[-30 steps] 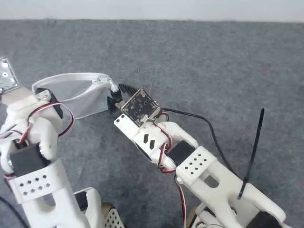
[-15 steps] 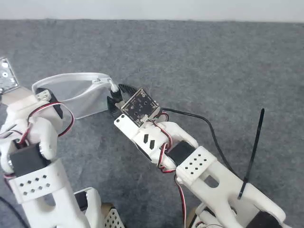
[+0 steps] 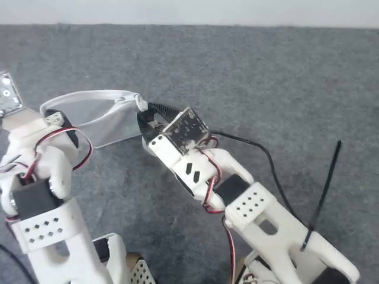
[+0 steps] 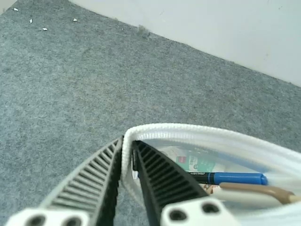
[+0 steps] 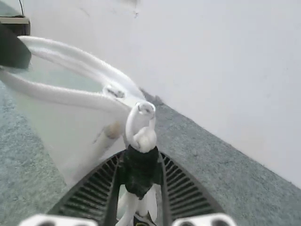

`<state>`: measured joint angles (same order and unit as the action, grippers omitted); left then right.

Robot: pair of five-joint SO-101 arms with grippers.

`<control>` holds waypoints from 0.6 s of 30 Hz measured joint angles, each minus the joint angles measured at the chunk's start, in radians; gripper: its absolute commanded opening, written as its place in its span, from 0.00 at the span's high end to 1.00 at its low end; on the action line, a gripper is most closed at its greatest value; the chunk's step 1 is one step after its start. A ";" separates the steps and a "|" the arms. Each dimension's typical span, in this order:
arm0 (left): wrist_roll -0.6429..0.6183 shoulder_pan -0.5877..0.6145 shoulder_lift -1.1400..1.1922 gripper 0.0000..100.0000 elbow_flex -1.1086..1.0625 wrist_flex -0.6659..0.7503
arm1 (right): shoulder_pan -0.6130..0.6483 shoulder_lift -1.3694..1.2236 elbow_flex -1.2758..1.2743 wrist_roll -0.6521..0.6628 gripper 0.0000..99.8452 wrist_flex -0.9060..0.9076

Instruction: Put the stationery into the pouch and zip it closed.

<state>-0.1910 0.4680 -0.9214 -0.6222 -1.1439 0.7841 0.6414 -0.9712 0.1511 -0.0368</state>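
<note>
Change: Right gripper (image 3: 148,116) has closed onto the zipper pull since a second ago, barely moving otherwise; the left arm has kept its place.
Right gripper (image 5: 139,162): its fingers are closed down onto the black tab of the zipper pull (image 5: 139,172), which fills the narrow gap between them; the pull's white loop stands just past the fingertips.
Left gripper (image 4: 128,141): its fingers are pressed together on the pouch's white rim, with one fingertip outside the pouch and the other inside its mouth.
Pouch (image 3: 95,121): translucent with a white rim, it is stretched between the two sets of fingers, one end in each grip; its mouth gapes open.
Stationery: a blue pen (image 4: 235,178) lies inside the pouch (image 4: 211,139), just beyond the left fingers, with a tan piece (image 4: 256,192) beside it and something green-printed behind.
Surface: a grey mat (image 3: 266,77) lies under both grippers, meeting a pale wall (image 5: 225,56) beyond the right fingertips.
</note>
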 measured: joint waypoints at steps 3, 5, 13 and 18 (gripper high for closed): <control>0.000 0.000 0.000 0.99 0.000 0.000 | 0.000 0.077 -0.005 0.000 0.99 0.069; 0.000 0.000 0.000 0.98 0.000 0.000 | 0.011 0.129 -0.005 0.029 0.99 0.152; -0.008 -0.066 0.006 0.75 -0.005 -0.023 | 0.146 0.299 -0.005 0.164 0.99 0.493; -0.026 -0.127 0.012 0.74 -0.005 -0.031 | 0.198 0.391 -0.006 0.192 0.99 0.624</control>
<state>-0.2171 0.3406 -0.9091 -0.6268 -1.1745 0.9820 1.0326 -0.9774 0.3429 0.5877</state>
